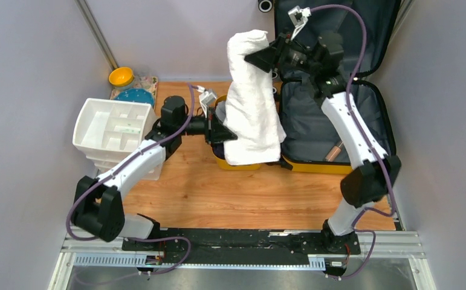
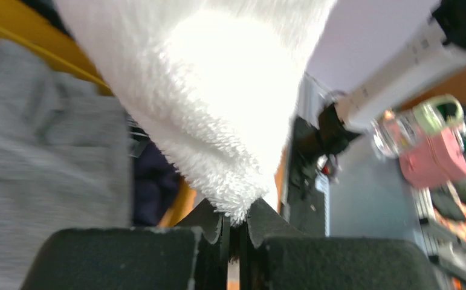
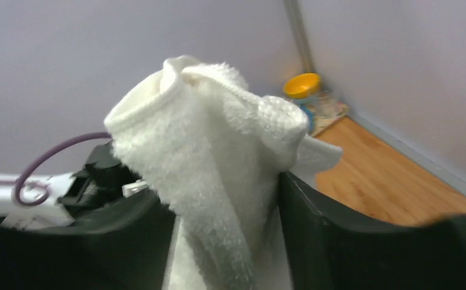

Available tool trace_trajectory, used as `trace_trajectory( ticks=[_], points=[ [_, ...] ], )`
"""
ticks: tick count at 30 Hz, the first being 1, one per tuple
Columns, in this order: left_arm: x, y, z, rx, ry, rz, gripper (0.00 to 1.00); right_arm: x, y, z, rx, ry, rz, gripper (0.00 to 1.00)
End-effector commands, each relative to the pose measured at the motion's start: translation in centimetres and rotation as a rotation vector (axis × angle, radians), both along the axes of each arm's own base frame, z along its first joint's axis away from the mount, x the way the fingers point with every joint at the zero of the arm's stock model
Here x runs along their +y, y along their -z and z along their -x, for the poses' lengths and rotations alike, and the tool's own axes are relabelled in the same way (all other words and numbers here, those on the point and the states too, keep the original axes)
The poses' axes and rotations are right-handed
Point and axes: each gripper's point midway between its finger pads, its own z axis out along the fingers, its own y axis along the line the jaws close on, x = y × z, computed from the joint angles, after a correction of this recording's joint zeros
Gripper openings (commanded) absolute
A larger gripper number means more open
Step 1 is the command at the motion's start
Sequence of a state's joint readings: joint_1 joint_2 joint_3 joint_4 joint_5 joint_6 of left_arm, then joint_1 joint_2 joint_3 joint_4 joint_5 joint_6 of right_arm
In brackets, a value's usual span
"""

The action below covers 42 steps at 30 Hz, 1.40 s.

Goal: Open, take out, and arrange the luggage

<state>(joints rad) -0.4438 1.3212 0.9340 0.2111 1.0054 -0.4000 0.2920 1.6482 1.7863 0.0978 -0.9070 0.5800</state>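
Unpacking: right end effector [image 1: 271,51] grasped the white towel [image 1: 251,109] on top, left end effector [image 2: 233,232] pinched its bottom; next, probably lower it flat

Raised white towel [image 1: 251,103], white organiser [image 1: 85,128]

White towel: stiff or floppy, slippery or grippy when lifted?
Likely floppy: the white towel hangs in soft folds from the right gripper down to the left gripper, pinched on its corner. Probably light, unbreakable; its thick pile should resist slipping.
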Motion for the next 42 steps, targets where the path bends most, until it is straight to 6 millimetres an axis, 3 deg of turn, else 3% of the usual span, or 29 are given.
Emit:
trace_trajectory(
  ticks=[1, 2, 4, 5, 8, 11, 12, 16, 17, 18, 20, 21, 24, 25, 26, 28, 31, 35, 42],
  points=[
    [2.1, 0.6, -8.5, 0.213, -0.221, -0.027, 0.0, -0.9, 8.1, -11.7, 0.093, 0.299, 0.143, 0.93],
    [2.4, 2.3, -8.7, 0.346, -0.216, -0.075, 0.0, -1.3, 10.8, -13.0, 0.084, 0.335, 0.233, 0.98],
    [2.4, 3.6, -10.0, 0.431, -0.215, -0.082, 0.0, -2.8, 16.4, -14.0, 0.214, 0.381, 0.327, 0.98],
    [2.7, 4.0, -10.5, 0.419, -0.244, -0.076, 0.0, -3.2, 17.3, -13.9, 0.237, 0.385, 0.342, 0.98],
    [3.2, 6.8, -9.6, 0.503, -0.24, -0.159, 0.0, -5.0, 19.8, -12.9, 0.307, 0.42, 0.418, 0.99],
    [3.6, 8.8, -9.0, 0.569, -0.245, -0.204, 0.0, -6.2, 21.9, -11.3, 0.397, 0.418, 0.487, 0.99],
    [3.5, 9.2, -8.9, 0.586, -0.235, -0.207, 0.0, -6.1, 22.7, -9.8, 0.441, 0.364, 0.508, 0.99],
    [3.6, 8.7, -9.2, 0.586, -0.231, -0.19, 0.0, -5.4, 23.1, -4.8, 0.461, 0.168, 0.522, 0.93],
    [3.4, 7.9, -8.9, 0.608, -0.211, -0.161, 0.0, -5.4, 22.0, -3.3, 0.417, 0.13, 0.521, 0.93],
    [3.4, 7.3, -8.9, 0.611, -0.2, -0.138, 0.0, -5.2, 22.9, -1.8, 0.428, 0.076, 0.523, 0.93],
    [2.9, 5.1, -8.9, 0.584, -0.156, -0.073, 0.0, -5.6, 22.1, -0.1, 0.284, 0.029, 0.56, 0.94],
    [2.7, 4.4, -8.8, 0.575, -0.141, -0.055, 0.0, -5.7, 22.8, 0.7, 0.265, 0.009, 0.571, 0.94],
    [1.7, 1.7, -9.2, 0.548, -0.057, 0.0, 0.0, -6.5, 22.8, 0.3, 0.189, 0.071, 0.6, 0.96],
    [1.4, 2.3, -8.5, 0.646, -0.029, -0.033, 0.0, -6.6, 22.6, 0.0, 0.193, 0.085, 0.602, 0.97],
    [1.2, 2.2, -8.9, 0.639, -0.008, -0.045, 0.0, -6.7, 23.4, -0.1, 0.234, 0.083, 0.612, 0.96],
    [1.4, 2.6, -8.4, 0.648, -0.006, -0.05, 0.0, -6.8, 22.9, -0.9, 0.259, 0.112, 0.619, 0.94],
    [2.1, 3.1, -6.8, 0.693, 0.011, -0.048, 0.0, -7.0, 24.2, -1.5, 0.357, 0.141, 0.629, 0.95],
    [2.7, 4.8, -4.9, 0.711, -0.005, -0.07, 0.0, -6.7, 27.6, -2.4, 0.519, 0.151, 0.62, 0.96],
    [2.9, 6.6, -5.2, 0.707, -0.021, -0.118, 0.0, -4.3, 30.1, -2.7, 0.6, 0.089, 0.621, 0.87]
  ],
)
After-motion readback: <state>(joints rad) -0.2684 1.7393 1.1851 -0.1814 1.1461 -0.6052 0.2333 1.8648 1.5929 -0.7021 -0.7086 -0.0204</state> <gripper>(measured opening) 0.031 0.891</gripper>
